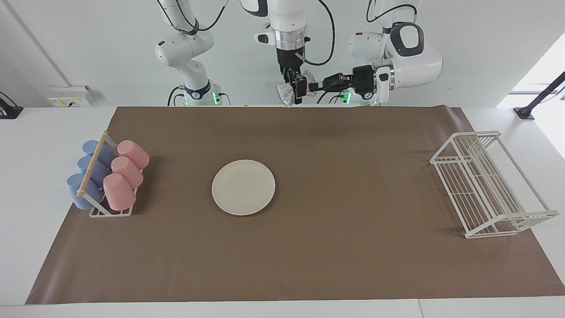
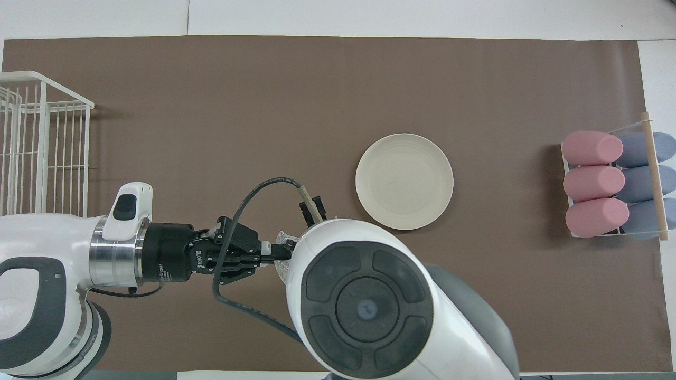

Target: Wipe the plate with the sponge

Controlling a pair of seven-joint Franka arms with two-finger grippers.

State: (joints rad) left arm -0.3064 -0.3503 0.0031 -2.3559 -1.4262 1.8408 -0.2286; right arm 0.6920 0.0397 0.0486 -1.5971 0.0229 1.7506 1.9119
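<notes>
The cream-white plate lies flat on the brown mat, also seen in the overhead view. Both grippers meet in the air over the mat's middle. The silvery, wrinkly sponge hangs between them. My left gripper reaches in level from the left arm's end and is shut on the sponge, as the overhead view also shows; a bit of sponge shows there. My right gripper points straight down at the sponge. In the overhead view its own arm hides it.
A rack of pink and blue cups stands at the right arm's end of the mat. A white wire rack stands at the left arm's end. The brown mat covers most of the table.
</notes>
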